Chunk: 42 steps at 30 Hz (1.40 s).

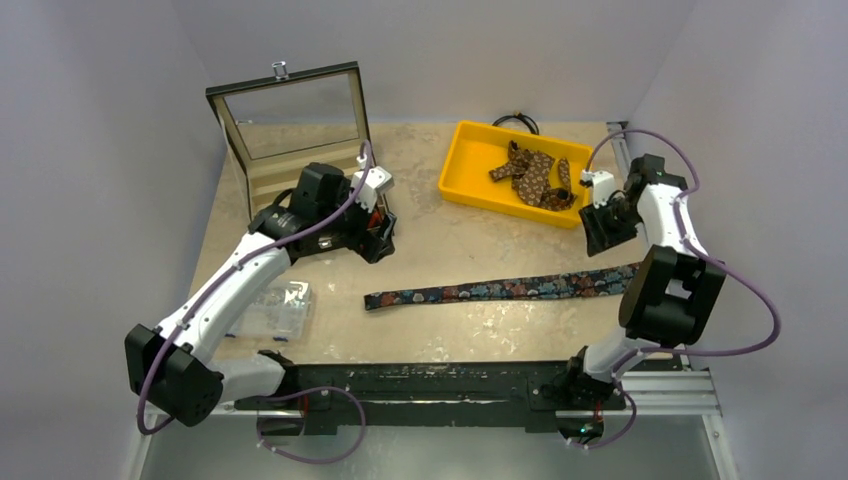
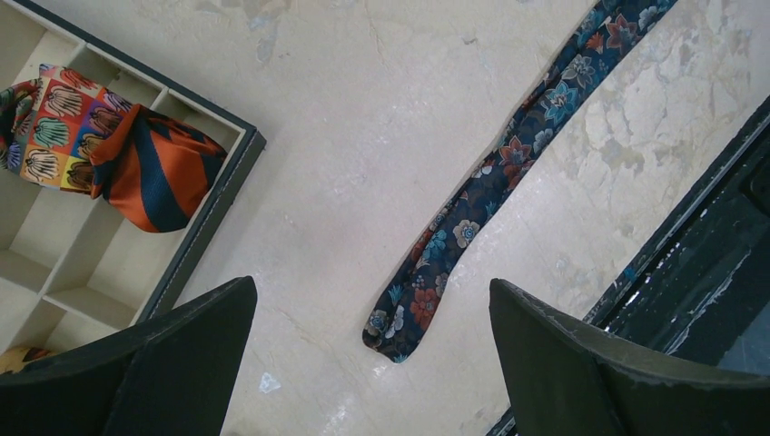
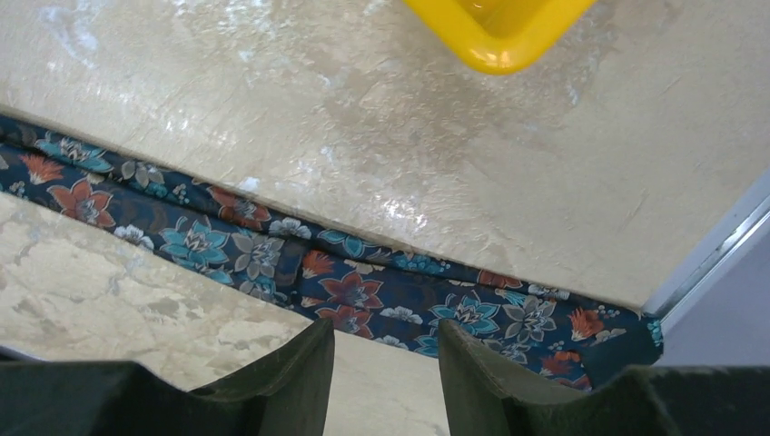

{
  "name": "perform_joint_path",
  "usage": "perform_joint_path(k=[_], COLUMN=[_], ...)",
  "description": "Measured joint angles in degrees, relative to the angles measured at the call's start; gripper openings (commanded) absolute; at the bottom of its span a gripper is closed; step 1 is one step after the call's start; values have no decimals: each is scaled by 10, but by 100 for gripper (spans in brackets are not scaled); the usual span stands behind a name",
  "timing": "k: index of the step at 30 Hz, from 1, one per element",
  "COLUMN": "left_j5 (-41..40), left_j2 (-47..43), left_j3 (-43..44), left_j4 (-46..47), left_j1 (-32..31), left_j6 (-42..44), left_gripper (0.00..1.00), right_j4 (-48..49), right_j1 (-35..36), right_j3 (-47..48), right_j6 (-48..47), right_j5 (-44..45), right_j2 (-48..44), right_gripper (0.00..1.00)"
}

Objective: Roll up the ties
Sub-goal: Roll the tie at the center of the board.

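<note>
A navy floral tie (image 1: pixel 500 289) lies flat across the middle of the table, narrow end on the left. My left gripper (image 1: pixel 378 236) is open wide and empty, above and behind that narrow end; in the left wrist view the tie's tip (image 2: pixel 399 327) lies between and just ahead of the gripper (image 2: pixel 372 291). My right gripper (image 1: pixel 605 232) is open and empty, held above the tie's wide end (image 3: pixel 363 282), which runs just ahead of the gripper (image 3: pixel 386 331). Brown dotted ties (image 1: pixel 535 178) lie heaped in the yellow bin (image 1: pixel 460 185). An orange-and-navy coiled tie (image 2: pixel 154 177) and a multicoloured one (image 2: pixel 50 118) sit in the compartment box (image 2: pixel 213 213).
The compartment box with its glass lid up (image 1: pixel 290 120) stands at the back left. A clear plastic case (image 1: pixel 275 308) lies at the front left. A black cable loop (image 1: pixel 515 122) lies behind the bin. A black rail (image 1: pixel 430 382) runs along the front edge. The table's right edge (image 3: pixel 717 259) is close.
</note>
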Motion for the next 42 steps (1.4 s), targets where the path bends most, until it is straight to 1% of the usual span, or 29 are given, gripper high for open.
perform_joint_path(k=[2,5,7,11,15,16,20,24,27,29,30,31,33,35,42], left_j5=[3,7,8,11,14,14,13,10,7,3,1,-1,-5,-8,-13], left_j2=[-5,-8,-8,-7,1,4,9,9,9,9,9,9,9,9,9], left_j3=[0,-4,-7,-7,-6,-6,-6,-6,-6,-6,-6,-6,-6,-6,-6], left_j4=[1,2,2,1,1,1,-3,-5,-8,-9,-10,-10,-11,-11,-11], left_j1=[0,0,0,0,0,0,0,0,0,0,0,0,0,1,3], left_j6=[-3,-3,-3,-2,-1,-1,-1,0,2,3,4,4,4,4,4], left_gripper=[100,100,100,100,100,100,100,99,99,99,100,99,99,99,99], right_j4=[5,11,24,62,92,99,132,148,158,160,160,158,155,151,147], right_j1=[-10,-58,-99,-150,-151,-149,-145,-145,-145,-145,-145,-145,-143,-141,-142], right_j3=[0,7,17,20,13,12,2,-11,-22,-24,-24,-25,-25,-24,-17], right_j6=[14,30,34,34,35,35,37,38,41,41,43,46,50,53,56], right_j5=[1,9,28,79,109,113,128,138,138,139,137,135,134,133,146], right_j2=[12,38,56,72,80,85,115,141,156,155,155,155,155,155,160], right_gripper=[41,38,37,38,48,49,48,46,41,33,30,26,10,0,0])
